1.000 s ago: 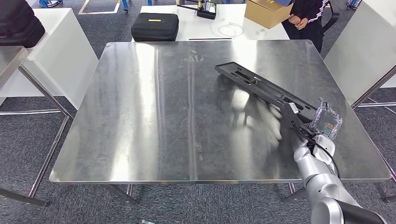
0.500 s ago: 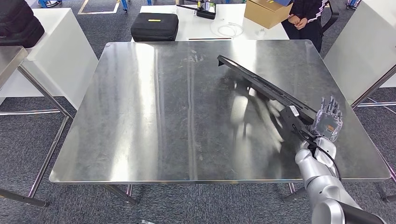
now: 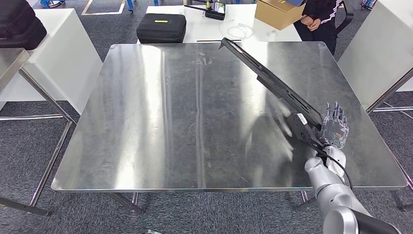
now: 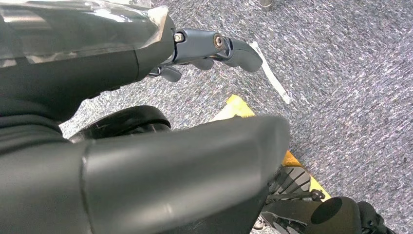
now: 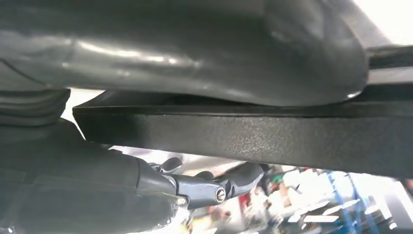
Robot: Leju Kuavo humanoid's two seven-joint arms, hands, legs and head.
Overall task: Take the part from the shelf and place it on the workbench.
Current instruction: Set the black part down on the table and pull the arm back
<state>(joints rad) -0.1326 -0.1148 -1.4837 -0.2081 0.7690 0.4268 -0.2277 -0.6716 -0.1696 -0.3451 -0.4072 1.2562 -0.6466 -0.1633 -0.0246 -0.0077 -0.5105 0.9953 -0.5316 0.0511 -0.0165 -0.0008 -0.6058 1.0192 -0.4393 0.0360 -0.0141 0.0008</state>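
The right hand (image 3: 333, 130), fingers spread beside the long black part (image 3: 270, 80), had tilted it steeply up off the workbench (image 3: 146, 122), lower right; placing undone.

Beyond the steel table, a white table (image 3: 214, 30) carried a black hard case (image 3: 161, 28) with a yellow label, a coil of white cable (image 3: 238, 31) and a brown cardboard box (image 3: 278, 12) at its far right. A person in dark clothes (image 3: 320, 19) sat just beside the box, hands clasped. A white cabinet (image 3: 63, 53) stood to the left, with a dark bag (image 3: 19, 24) on top. Grey carpet (image 3: 29, 161) covered the floor, and the left wrist view showed a yellow mark (image 4: 234, 108) on it.
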